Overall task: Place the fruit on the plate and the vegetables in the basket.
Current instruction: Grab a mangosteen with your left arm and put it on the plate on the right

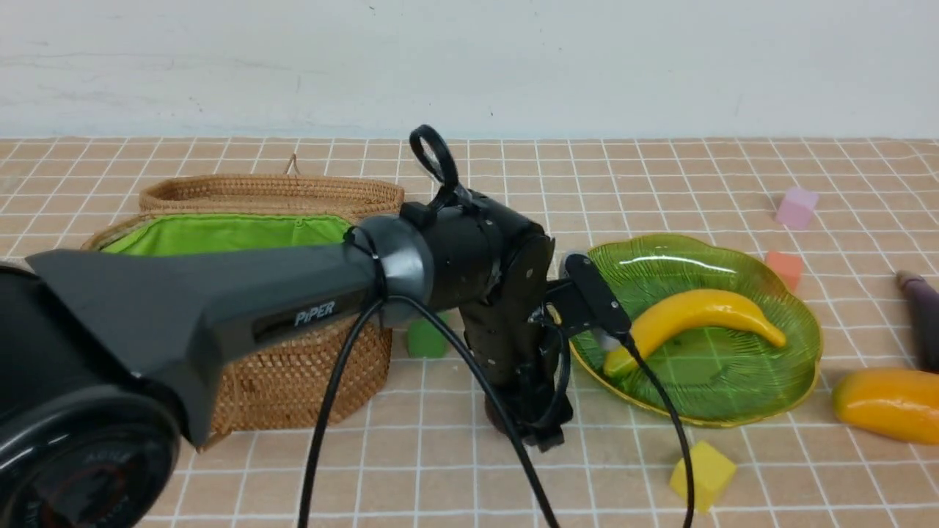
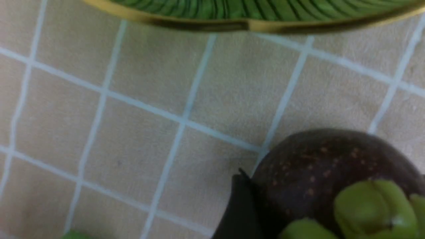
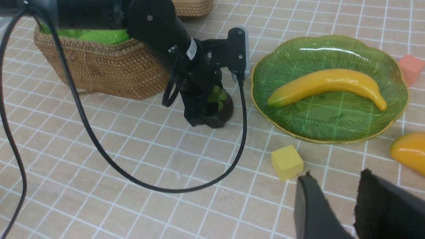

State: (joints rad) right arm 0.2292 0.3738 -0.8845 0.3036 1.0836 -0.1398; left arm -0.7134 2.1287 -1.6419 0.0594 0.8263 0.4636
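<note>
One banana point(image 1: 697, 315) on plate point(image 1: 803, 352); L tool point(image 3: 208, 117) straddles mangosteen point(image 2: 315, 166), grip unclear; R tool point(image 3: 337, 181) part-open.

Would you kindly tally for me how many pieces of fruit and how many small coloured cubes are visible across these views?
Fruit: 3 (banana, mangosteen, mango)
Small cubes: 4 (green cube, pink cube, orange-red cube, yellow cube)
Total: 7

Three fruits point(image 1: 697, 314) point(image 2: 318, 166) point(image 1: 888, 403), four cubes point(image 1: 796, 207) point(image 1: 785, 268) point(image 1: 702, 473) point(image 1: 425, 339) — one eggplant point(image 1: 926, 319), plate point(image 1: 733, 370), basket point(image 1: 293, 381).
</note>
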